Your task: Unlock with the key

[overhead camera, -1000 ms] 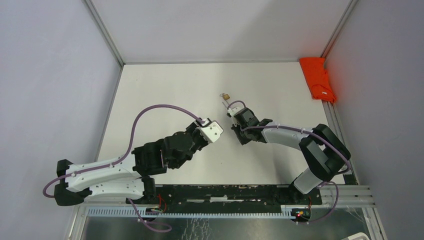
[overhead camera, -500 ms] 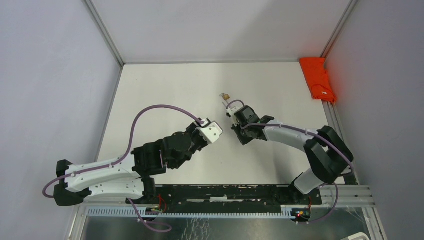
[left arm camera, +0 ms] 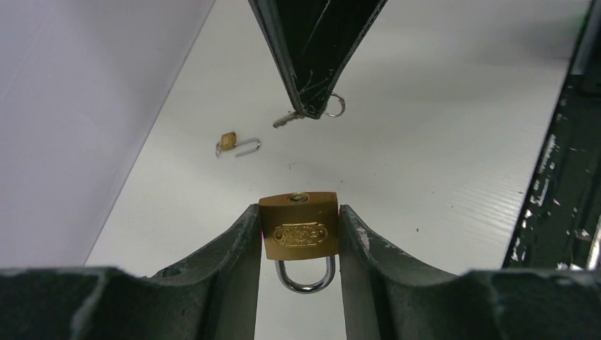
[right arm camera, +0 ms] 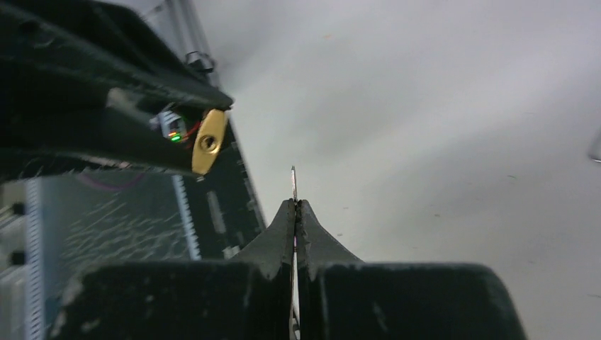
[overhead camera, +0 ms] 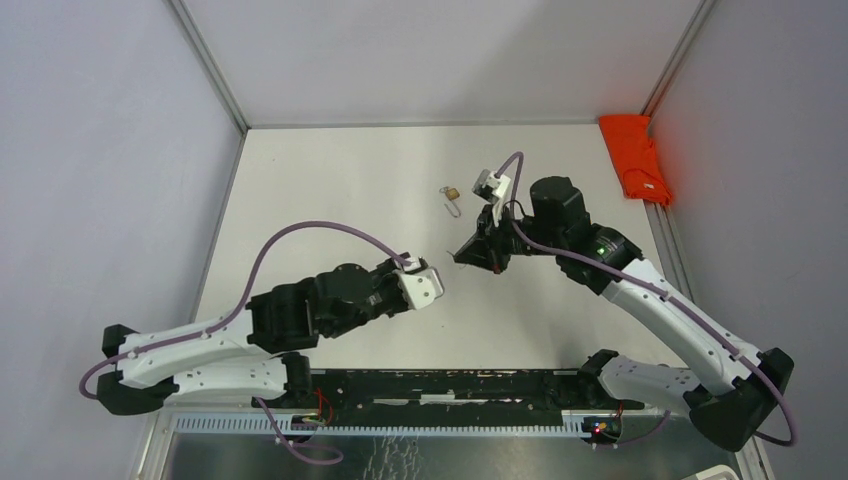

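Left jaws stand wide, gripping the brass padlock (left arm camera: pixel 298 230); right jaws pressed together on the key (left arm camera: pixel 287 120), facing it above the surface (overhead camera: pixel 350 180).

Two brass padlocks (left arm camera: pixel 298 225) (left arm camera: pixel 228 142), one key (left arm camera: pixel 285 120), one orange cloth (overhead camera: pixel 637 158).

The left arm (overhead camera: pixel 200 345) stretches well above the table from its base, forward and toward the right. The left end effector (overhead camera: pixel 428 287) at its tip has its fingers spread wide and clamped against the two sides of a padlock (left arm camera: pixel 298 225). The right arm (overhead camera: pixel 660 300) rises from its base with the elbow lifted high and the wrist bent back leftward, so the right end effector (overhead camera: pixel 468 256) faces the left one, near but apart, its fingers pressed tight together on a key (right arm camera: pixel 293 183) whose tip sticks out beyond them.
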{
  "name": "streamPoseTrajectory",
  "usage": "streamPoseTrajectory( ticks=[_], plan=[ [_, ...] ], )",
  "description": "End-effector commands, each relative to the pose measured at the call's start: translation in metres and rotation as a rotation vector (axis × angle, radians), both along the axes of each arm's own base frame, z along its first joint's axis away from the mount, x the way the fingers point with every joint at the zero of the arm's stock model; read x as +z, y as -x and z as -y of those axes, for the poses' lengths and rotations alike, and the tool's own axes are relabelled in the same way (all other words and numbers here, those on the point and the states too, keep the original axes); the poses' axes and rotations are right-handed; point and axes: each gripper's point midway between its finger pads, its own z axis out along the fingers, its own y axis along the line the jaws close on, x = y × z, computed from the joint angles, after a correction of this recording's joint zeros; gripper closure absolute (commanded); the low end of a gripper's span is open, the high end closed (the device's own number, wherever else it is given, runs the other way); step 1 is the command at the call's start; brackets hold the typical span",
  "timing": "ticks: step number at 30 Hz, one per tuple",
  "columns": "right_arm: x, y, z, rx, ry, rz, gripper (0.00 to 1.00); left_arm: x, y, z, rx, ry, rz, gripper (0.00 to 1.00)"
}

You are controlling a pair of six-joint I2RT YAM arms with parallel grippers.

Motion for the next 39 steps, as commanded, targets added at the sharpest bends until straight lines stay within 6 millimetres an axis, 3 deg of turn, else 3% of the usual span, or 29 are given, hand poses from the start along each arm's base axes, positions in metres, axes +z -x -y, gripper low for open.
streamPoseTrajectory(
  ticks=[1,6,11,22,33,39],
  plan=[
    [0.015,0.043,-0.005,0.185,-0.081,-0.111,1.0,0.039,0.022,-0.002,-0.16,0.043,0.047,0.98],
    [0.012,0.057,-0.003,0.236,-0.06,-0.173,1.0,0.016,0.036,0.002,-0.249,-0.088,-0.019,0.98],
    [0.02,0.065,-0.001,0.282,-0.047,-0.192,1.0,-0.012,0.035,-0.002,-0.255,-0.23,-0.045,0.98],
    [-0.009,0.081,-0.008,0.359,-0.101,-0.339,1.0,-0.019,0.036,-0.006,-0.269,-0.263,-0.028,0.98],
    [-0.007,0.089,-0.024,0.44,-0.14,-0.393,1.0,-0.038,0.056,0.01,-0.361,-0.314,-0.074,0.98],
    [-0.017,0.099,-0.028,0.465,-0.132,-0.437,1.0,-0.039,0.057,0.015,-0.359,-0.337,-0.058,0.98]
  ],
)
